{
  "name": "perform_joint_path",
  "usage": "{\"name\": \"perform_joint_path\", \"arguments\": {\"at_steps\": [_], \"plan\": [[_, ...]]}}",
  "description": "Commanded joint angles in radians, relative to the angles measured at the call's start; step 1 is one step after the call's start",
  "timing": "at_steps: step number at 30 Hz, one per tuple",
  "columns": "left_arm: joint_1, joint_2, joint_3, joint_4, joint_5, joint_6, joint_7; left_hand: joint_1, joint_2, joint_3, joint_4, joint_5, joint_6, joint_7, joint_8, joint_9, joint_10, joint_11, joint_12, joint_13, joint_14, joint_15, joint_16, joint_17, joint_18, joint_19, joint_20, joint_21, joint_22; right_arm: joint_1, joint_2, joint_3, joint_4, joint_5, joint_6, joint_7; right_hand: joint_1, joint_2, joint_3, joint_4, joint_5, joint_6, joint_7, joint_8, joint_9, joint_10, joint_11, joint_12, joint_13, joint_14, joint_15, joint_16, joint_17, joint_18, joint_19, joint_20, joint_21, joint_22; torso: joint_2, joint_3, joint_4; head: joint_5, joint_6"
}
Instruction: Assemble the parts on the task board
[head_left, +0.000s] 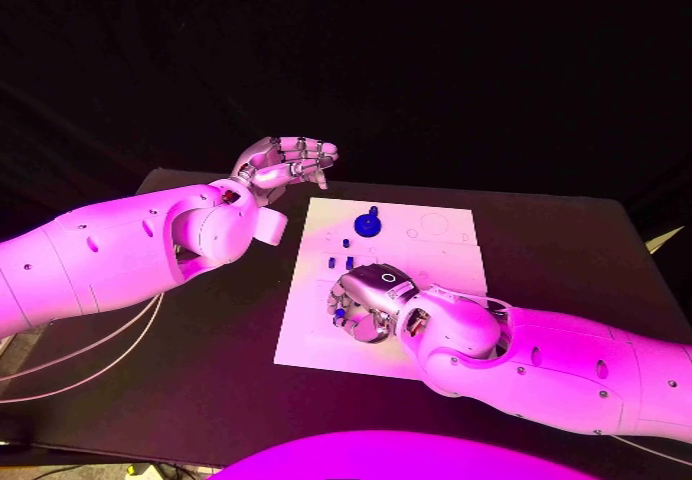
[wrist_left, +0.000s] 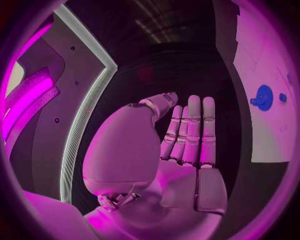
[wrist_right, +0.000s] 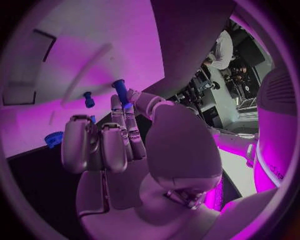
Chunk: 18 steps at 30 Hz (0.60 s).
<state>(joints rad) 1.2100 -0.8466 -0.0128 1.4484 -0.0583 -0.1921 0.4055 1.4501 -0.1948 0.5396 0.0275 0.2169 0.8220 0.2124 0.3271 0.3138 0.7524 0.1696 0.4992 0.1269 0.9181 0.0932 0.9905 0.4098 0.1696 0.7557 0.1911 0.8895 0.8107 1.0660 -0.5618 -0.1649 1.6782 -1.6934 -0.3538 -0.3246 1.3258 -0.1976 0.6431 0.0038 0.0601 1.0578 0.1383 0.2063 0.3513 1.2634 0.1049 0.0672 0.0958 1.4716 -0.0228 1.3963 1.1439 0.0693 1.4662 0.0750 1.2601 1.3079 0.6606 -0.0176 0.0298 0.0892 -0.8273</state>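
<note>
The white task board (head_left: 433, 260) lies in the middle of the black table. A blue gear (head_left: 368, 225) sits near its far edge, also seen from the left wrist as the gear (wrist_left: 264, 97). Small blue pegs (head_left: 349, 262) stand just nearer than the gear. My right hand (head_left: 372, 300) is low over the board's near left part, fingers curled down. In the right wrist view its thumb and a finger pinch a blue peg (wrist_right: 119, 90), with another small peg (wrist_right: 89, 100) beyond it. My left hand (head_left: 289, 160) is raised off the board's far left corner, fingers (wrist_left: 190, 130) straight, palm bare.
The board's right half carries only faint drawn outlines (head_left: 433, 222). Black table (head_left: 216, 340) surrounds the board on all sides. Pale cables (head_left: 87, 350) hang off the table's left edge under my left arm.
</note>
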Motion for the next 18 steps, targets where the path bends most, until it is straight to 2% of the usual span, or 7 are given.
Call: {"name": "perform_joint_path", "arguments": {"at_steps": [1,6,11,13,15,16,18], "plan": [[0.001,0.001,0.001,0.002,0.004,0.016,0.005,-0.011,-0.003,-0.004,0.000,-0.001,0.000,0.006,0.003,-0.001,0.000,-0.003,0.004,-0.001,-0.009,0.000,0.006,-0.001,0.013,-0.008,0.000,-0.005,-0.001,-0.004,0.002,-0.004,0.002,-0.022,0.045,-0.006,-0.011,-0.014,-0.005,0.001,-0.001,-0.016,0.004,-0.011,-0.006,0.026,-0.038,-0.005,-0.001,0.021,0.006,-0.001,0.001,-0.012,0.036,0.002,-0.004,0.141,0.000,0.0005,0.0000,0.001,-0.001],[0.001,0.000,0.001,0.002,0.004,0.015,0.005,-0.011,-0.003,-0.004,0.000,-0.001,0.000,0.006,0.003,-0.001,0.000,-0.003,0.004,-0.001,-0.009,0.000,0.006,-0.001,0.013,-0.008,0.000,-0.005,-0.001,-0.004,0.000,-0.004,0.002,-0.021,0.031,-0.003,-0.049,-0.058,-0.019,0.006,0.015,-0.079,0.012,-0.048,-0.021,-0.066,-0.020,-0.006,-0.015,0.020,0.022,0.001,0.005,-0.003,0.022,0.015,-0.062,0.121,0.000,0.0003,-0.0014,0.002,-0.001],[0.001,-0.001,0.001,0.003,0.004,0.014,0.005,-0.011,-0.003,-0.004,0.000,-0.001,0.000,0.006,0.003,-0.001,0.000,-0.003,0.004,-0.001,-0.009,0.000,0.006,-0.001,0.013,-0.008,0.000,-0.005,-0.001,-0.004,-0.005,-0.005,0.004,-0.020,0.010,-0.001,-0.049,-0.070,-0.065,0.001,0.018,-0.122,0.016,-0.070,-0.029,-0.170,-0.010,0.002,-0.027,0.006,0.030,-0.022,-0.038,0.018,-0.008,0.024,-0.185,0.071,0.000,0.0011,-0.0004,0.001,-0.001],[0.001,-0.001,0.001,0.003,0.004,0.014,0.004,-0.011,-0.003,-0.004,0.000,-0.001,0.000,0.006,0.003,-0.001,0.000,-0.003,0.004,-0.001,-0.009,0.000,0.006,-0.001,0.013,-0.008,0.000,-0.005,-0.001,-0.004,-0.008,-0.005,0.005,-0.020,0.000,0.000,-0.031,-0.054,-0.137,0.002,0.022,-0.135,0.016,-0.075,-0.031,-0.214,-0.004,0.022,-0.024,0.002,0.032,-0.031,-0.055,0.025,-0.015,0.029,-0.229,0.050,0.000,0.0011,-0.0004,0.001,-0.001],[0.001,-0.002,0.001,0.003,0.004,0.014,0.004,-0.010,-0.003,-0.004,0.000,-0.001,-0.001,0.006,0.004,-0.002,-0.001,-0.003,0.005,-0.002,-0.010,0.000,0.007,-0.002,0.013,-0.008,0.000,-0.006,-0.001,-0.004,-0.011,-0.005,0.007,-0.020,-0.011,0.001,-0.017,-0.042,-0.172,0.004,0.025,-0.142,0.012,-0.078,-0.034,-0.238,-0.004,0.033,-0.025,0.002,0.034,-0.034,-0.060,0.026,-0.014,0.030,-0.239,0.044,0.000,0.0009,-0.0003,0.001,-0.001],[0.001,-0.002,0.001,0.003,0.004,0.014,0.004,-0.010,-0.003,-0.004,0.000,-0.001,-0.001,0.006,0.004,-0.002,-0.001,-0.003,0.005,-0.002,-0.010,0.000,0.007,-0.002,0.013,-0.008,0.000,-0.006,-0.001,-0.004,-0.013,-0.005,0.009,-0.020,-0.017,0.003,0.008,-0.026,-0.240,0.013,0.030,-0.161,0.010,-0.088,-0.039,-0.276,0.001,0.049,-0.025,-0.003,0.038,-0.042,-0.077,0.030,-0.018,0.033,-0.271,0.029,0.000,0.0009,-0.0003,0.001,-0.001],[0.001,-0.003,0.001,0.003,0.004,0.014,0.004,-0.010,-0.003,-0.004,0.000,-0.001,-0.001,0.006,0.004,-0.002,-0.001,-0.003,0.005,-0.002,-0.010,0.000,0.007,-0.002,0.013,-0.008,0.000,-0.006,-0.001,-0.004,-0.019,-0.005,0.012,-0.020,-0.029,0.005,0.036,-0.014,-0.306,0.029,0.032,-0.167,0.007,-0.090,-0.042,-0.309,0.005,0.070,-0.026,-0.005,0.041,-0.045,-0.082,0.031,-0.017,0.035,-0.281,0.023,0.000,0.0011,-0.0005,-0.001,0.000]]}}
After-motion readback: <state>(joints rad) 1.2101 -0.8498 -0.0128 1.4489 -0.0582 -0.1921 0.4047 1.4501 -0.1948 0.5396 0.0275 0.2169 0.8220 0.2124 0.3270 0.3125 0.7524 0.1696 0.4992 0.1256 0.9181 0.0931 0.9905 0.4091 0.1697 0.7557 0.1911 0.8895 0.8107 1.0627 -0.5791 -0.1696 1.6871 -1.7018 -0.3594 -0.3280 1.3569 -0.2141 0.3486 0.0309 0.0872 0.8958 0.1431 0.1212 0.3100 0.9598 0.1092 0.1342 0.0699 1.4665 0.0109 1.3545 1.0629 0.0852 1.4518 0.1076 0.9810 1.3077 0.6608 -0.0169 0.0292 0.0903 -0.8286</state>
